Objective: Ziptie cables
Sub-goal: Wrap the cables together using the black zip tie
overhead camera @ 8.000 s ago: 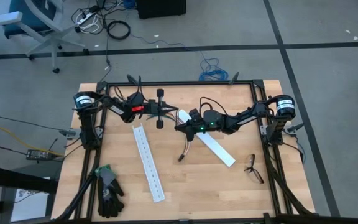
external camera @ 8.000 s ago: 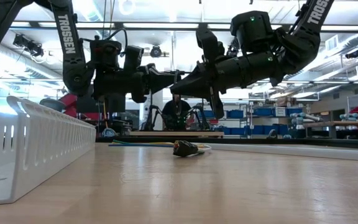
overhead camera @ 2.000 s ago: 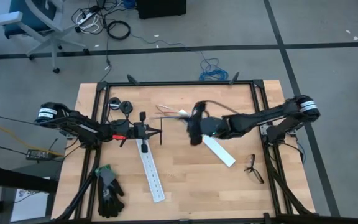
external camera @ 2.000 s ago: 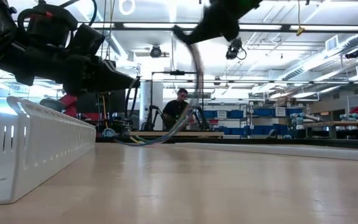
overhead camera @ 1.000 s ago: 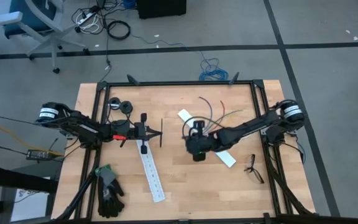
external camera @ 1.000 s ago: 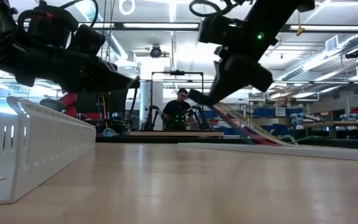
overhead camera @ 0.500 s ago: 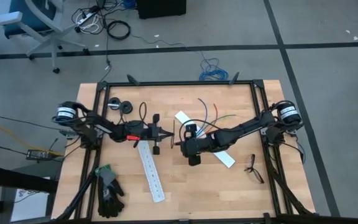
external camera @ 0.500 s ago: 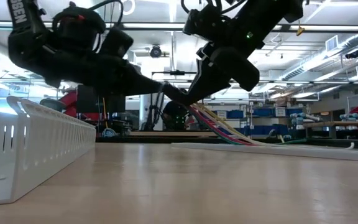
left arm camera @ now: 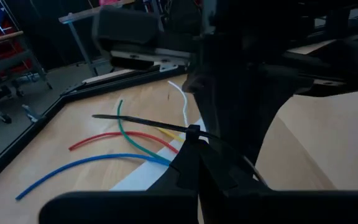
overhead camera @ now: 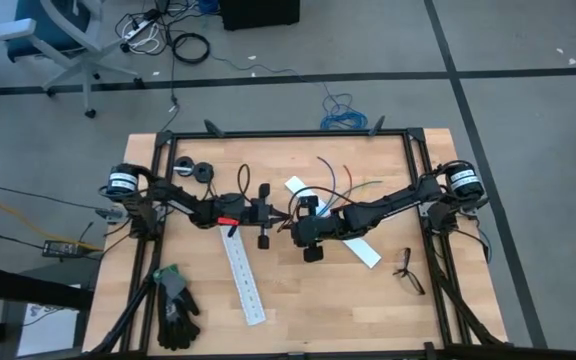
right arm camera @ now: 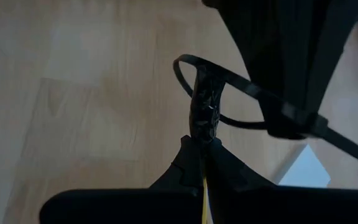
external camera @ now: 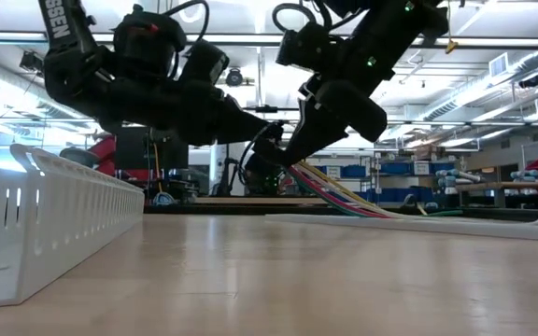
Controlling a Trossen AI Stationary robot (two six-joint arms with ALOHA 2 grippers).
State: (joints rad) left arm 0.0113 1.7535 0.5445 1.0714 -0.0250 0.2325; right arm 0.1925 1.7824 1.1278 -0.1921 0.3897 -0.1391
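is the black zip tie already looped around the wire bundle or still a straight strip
Looped. In the right wrist view the thin black plastic ziptie curves in a ring around the dark plug end of the multicoloured wire bundle, which the right gripper pinches with shut jaws.

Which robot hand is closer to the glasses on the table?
Right. The right gripper is at the table's middle; the glasses lie near the right edge. The left gripper sits beside it, slightly farther away.

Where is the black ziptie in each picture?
High view: too thin to pick out, between the two grippers at the table's middle.
Low view: cannot tell it from the dark arms.
Left wrist view: ziptie, straight across the cables.
Right wrist view, looped round the cables' end.
Shared landmark: the cables.
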